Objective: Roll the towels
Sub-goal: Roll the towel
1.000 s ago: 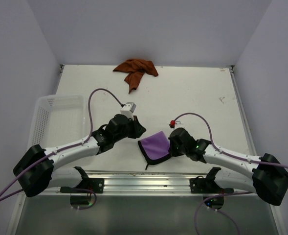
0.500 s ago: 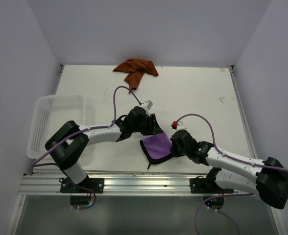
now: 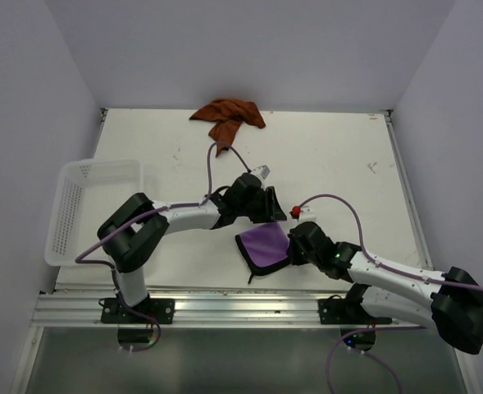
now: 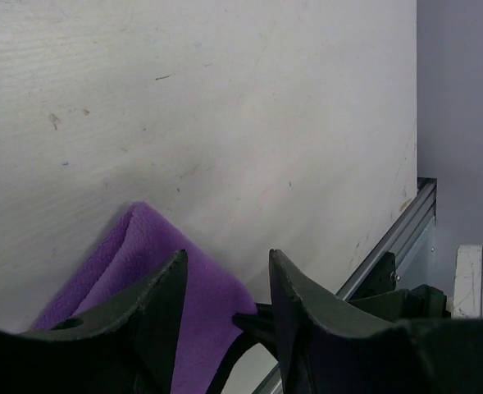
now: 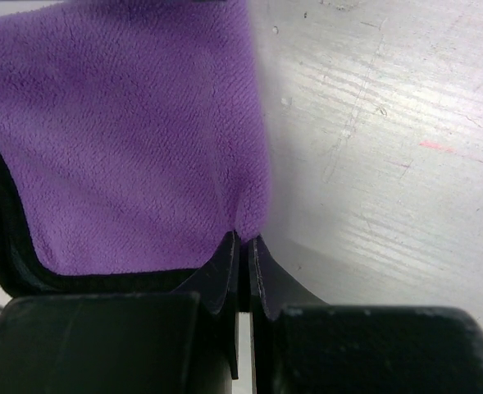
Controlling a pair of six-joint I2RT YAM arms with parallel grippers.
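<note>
right gripper (image 5: pixel 243 240) pinches the purple towel (image 3: pixel 262 245); left gripper (image 4: pixel 225 267) hangs parted above it

the purple towel lies folded at lower centre of the overhead frame, with dark edging along its lower left. the right gripper is clenched on the towel's right edge. the left gripper, fingers apart and holding nothing, hovers over the towel's upper corner. to roll well, i'd judge the left gripper should come down on that same edge beside the right, so both turn the cloth over evenly toward the dark border. a one-sided pull would likely skew the roll or drag the towel across the table. count: two towels, the purple one and the orange towel (image 3: pixel 229 116), which is crumpled at top centre, well apart. one white basket (image 3: pixel 69 209) at the left, and two arms.
</note>
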